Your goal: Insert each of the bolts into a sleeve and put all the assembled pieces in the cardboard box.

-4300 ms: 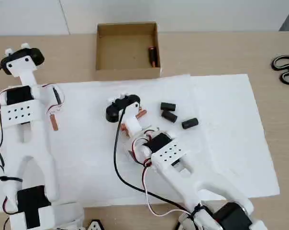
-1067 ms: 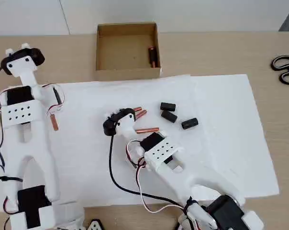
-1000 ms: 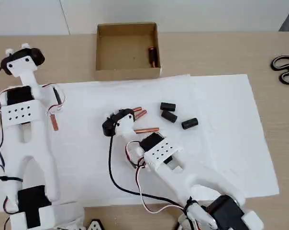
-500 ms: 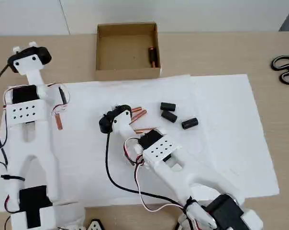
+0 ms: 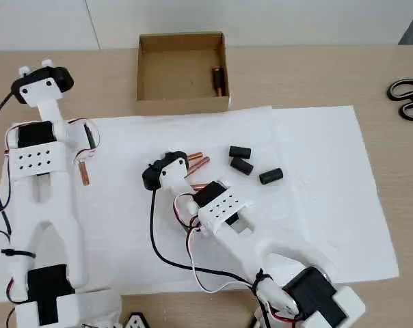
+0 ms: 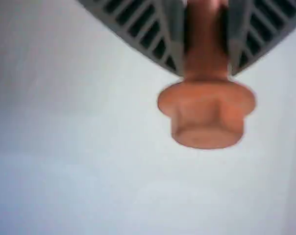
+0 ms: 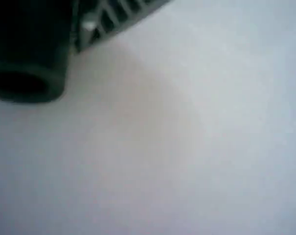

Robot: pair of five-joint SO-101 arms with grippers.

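— What is lying where?
— The white paper [image 5: 316, 205] is lying under both arms. The cardboard box [image 5: 182, 104] beyond it is holding one assembled piece [image 5: 219, 80].
— And the grippers?
— The left gripper [image 6: 206, 63] is clamping a bolt [image 6: 207, 112]. The right gripper [image 7: 72, 29] is pinching a sleeve [image 7: 28, 63] near the loose bolts [image 5: 196, 159], with the loose sleeves [image 5: 239, 152] lying just beside.

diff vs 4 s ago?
Left arm, tool still shut on a bolt, shifted slightly right. Right arm, holding a sleeve, drew back and left, uncovering loose bolts. Three loose sleeves and box unchanged.
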